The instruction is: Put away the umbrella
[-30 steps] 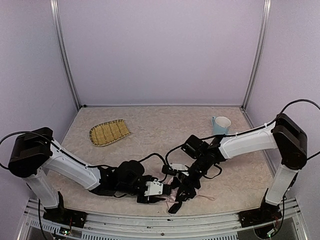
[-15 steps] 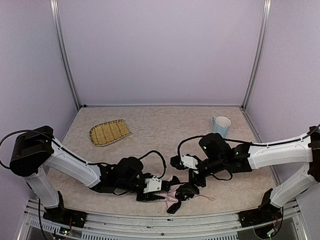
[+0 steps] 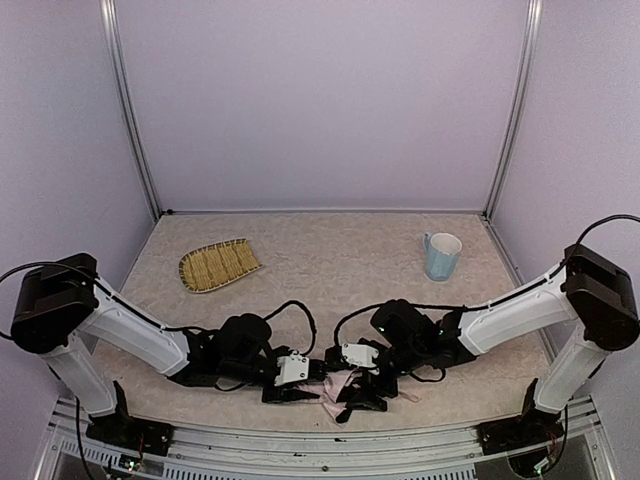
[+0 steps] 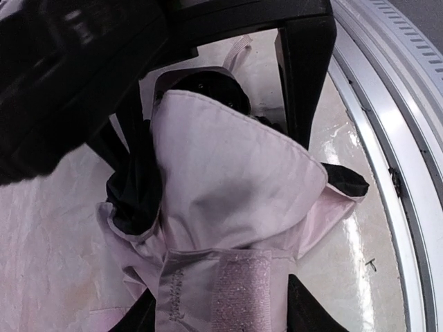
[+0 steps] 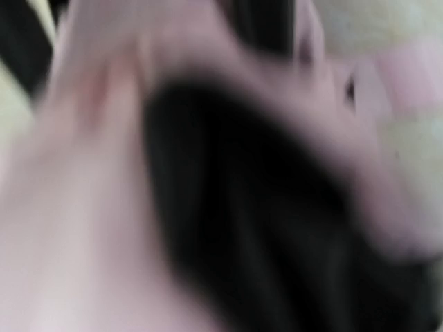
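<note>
Though the overhead view hid the grip, the left wrist view showed the left gripper (image 4: 221,312) partly closed, pinching the pink fabric of the umbrella (image 4: 228,187). The right gripper (image 3: 366,388) touched the bundle's other side, and its hold could not be told. The umbrella lay between them at the near edge of the table (image 3: 330,250), with the woven tray (image 3: 218,265) and mug (image 3: 441,256) well beyond.

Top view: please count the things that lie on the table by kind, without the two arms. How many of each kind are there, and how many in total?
Umbrella: 1
Mug: 1
Woven tray: 1
Total: 3
</note>
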Action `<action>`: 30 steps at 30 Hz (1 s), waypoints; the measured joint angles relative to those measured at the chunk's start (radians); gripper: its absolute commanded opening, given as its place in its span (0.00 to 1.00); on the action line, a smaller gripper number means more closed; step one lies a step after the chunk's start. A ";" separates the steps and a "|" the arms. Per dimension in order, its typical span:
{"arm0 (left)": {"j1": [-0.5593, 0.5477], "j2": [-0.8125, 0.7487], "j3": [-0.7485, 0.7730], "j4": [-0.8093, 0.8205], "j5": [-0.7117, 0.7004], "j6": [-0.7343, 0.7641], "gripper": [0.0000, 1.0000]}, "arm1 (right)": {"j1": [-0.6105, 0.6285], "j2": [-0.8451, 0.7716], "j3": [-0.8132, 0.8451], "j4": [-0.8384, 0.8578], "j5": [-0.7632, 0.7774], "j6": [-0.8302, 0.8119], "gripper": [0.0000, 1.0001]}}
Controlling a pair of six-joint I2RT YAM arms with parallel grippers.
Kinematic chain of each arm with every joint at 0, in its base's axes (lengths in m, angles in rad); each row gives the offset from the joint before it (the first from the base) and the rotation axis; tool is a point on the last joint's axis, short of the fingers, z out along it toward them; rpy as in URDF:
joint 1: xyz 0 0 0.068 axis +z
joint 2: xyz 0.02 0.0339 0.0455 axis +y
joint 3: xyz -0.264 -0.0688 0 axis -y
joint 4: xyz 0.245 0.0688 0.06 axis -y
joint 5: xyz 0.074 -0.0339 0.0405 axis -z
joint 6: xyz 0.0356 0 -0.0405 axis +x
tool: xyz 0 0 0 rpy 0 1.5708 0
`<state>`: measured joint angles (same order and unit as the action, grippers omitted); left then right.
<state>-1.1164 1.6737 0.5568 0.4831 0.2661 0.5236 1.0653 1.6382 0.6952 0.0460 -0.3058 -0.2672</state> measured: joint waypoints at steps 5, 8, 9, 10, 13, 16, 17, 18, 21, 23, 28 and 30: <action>0.034 -0.062 -0.060 0.003 0.011 0.000 0.52 | 0.002 0.061 0.044 -0.003 0.013 -0.010 0.91; 0.038 -0.065 -0.066 0.006 0.011 -0.002 0.52 | 0.003 0.121 0.108 -0.001 0.020 -0.020 0.92; 0.038 -0.064 -0.066 0.007 0.011 -0.004 0.52 | 0.004 0.135 0.125 -0.001 0.018 -0.024 0.92; 0.038 -0.063 -0.066 0.008 0.011 -0.005 0.52 | 0.005 0.141 0.132 -0.001 0.015 -0.026 0.91; 0.039 -0.054 -0.066 0.018 0.011 -0.012 0.53 | 0.005 0.148 0.136 0.005 -0.001 -0.033 0.70; 0.040 -0.050 -0.066 0.026 0.006 -0.021 0.57 | 0.006 0.164 0.149 0.008 -0.027 -0.050 0.38; 0.040 -0.050 -0.066 0.027 0.003 -0.021 0.60 | 0.007 0.165 0.151 0.008 -0.034 -0.053 0.29; 0.041 -0.050 -0.066 0.033 -0.001 -0.021 0.65 | 0.007 0.166 0.151 0.009 -0.040 -0.056 0.18; 0.037 -0.067 -0.082 0.074 -0.022 -0.021 0.83 | 0.006 0.158 0.158 0.004 -0.053 -0.024 0.00; 0.019 -0.107 -0.115 0.100 -0.059 -0.022 0.92 | 0.000 0.153 0.164 0.015 -0.036 -0.020 0.00; -0.008 -0.225 -0.204 0.121 -0.212 -0.017 0.99 | -0.002 0.149 0.164 0.022 -0.012 -0.024 0.00; -0.015 -0.284 -0.209 0.119 -0.272 -0.021 0.99 | -0.007 0.142 0.164 0.011 -0.008 -0.030 0.00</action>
<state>-1.1313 1.3895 0.3477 0.6022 -0.0063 0.5022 1.0580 1.7802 0.8597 0.0574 -0.3141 -0.2974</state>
